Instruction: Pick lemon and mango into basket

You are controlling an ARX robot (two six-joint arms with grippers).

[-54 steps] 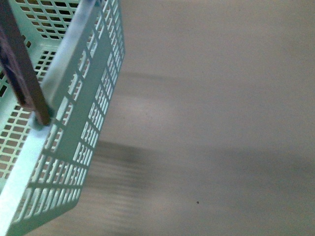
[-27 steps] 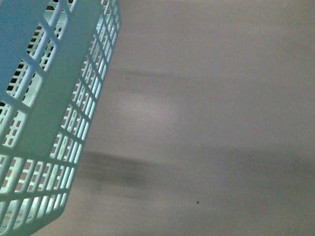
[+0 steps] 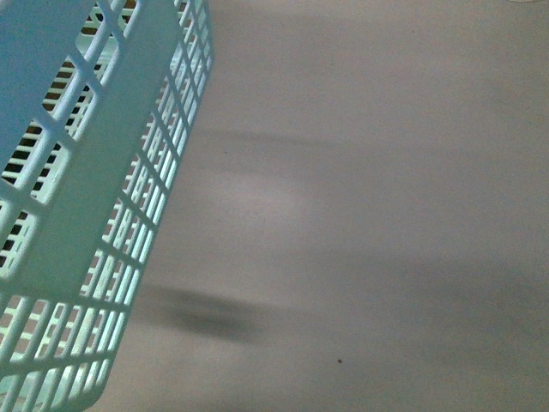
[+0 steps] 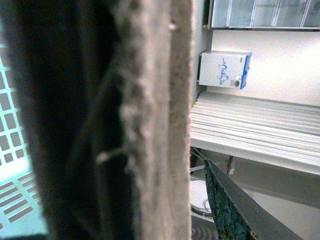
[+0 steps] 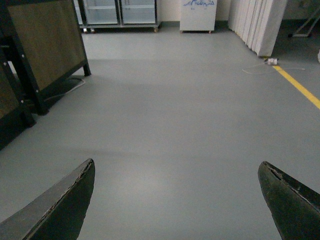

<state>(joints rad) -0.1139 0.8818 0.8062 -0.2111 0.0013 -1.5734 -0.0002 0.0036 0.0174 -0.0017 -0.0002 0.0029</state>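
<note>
The pale mint-green basket (image 3: 94,197) hangs tilted and very close at the left of the front view, its slotted wall filling that side. In the left wrist view its brown ribbed handle (image 4: 150,125) fills the middle, with a piece of slotted basket wall (image 4: 12,150) beside it. My left gripper (image 4: 175,190) is shut on that handle; only one dark finger (image 4: 225,210) shows. My right gripper (image 5: 176,165) is open over bare grey floor, with nothing between its fingers. The lemon and the mango are out of view.
A plain grey surface (image 3: 369,215) fills the rest of the front view. The right wrist view shows a dark wood-panelled stand (image 5: 45,45), stacked white panels (image 5: 265,22) and a yellow floor line (image 5: 300,87). A white cabinet (image 4: 225,70) shows behind the handle.
The basket has come up and closer to the front camera. Its brown handle, in view a second ago, has left that view, and only the outer wall shows now.
</note>
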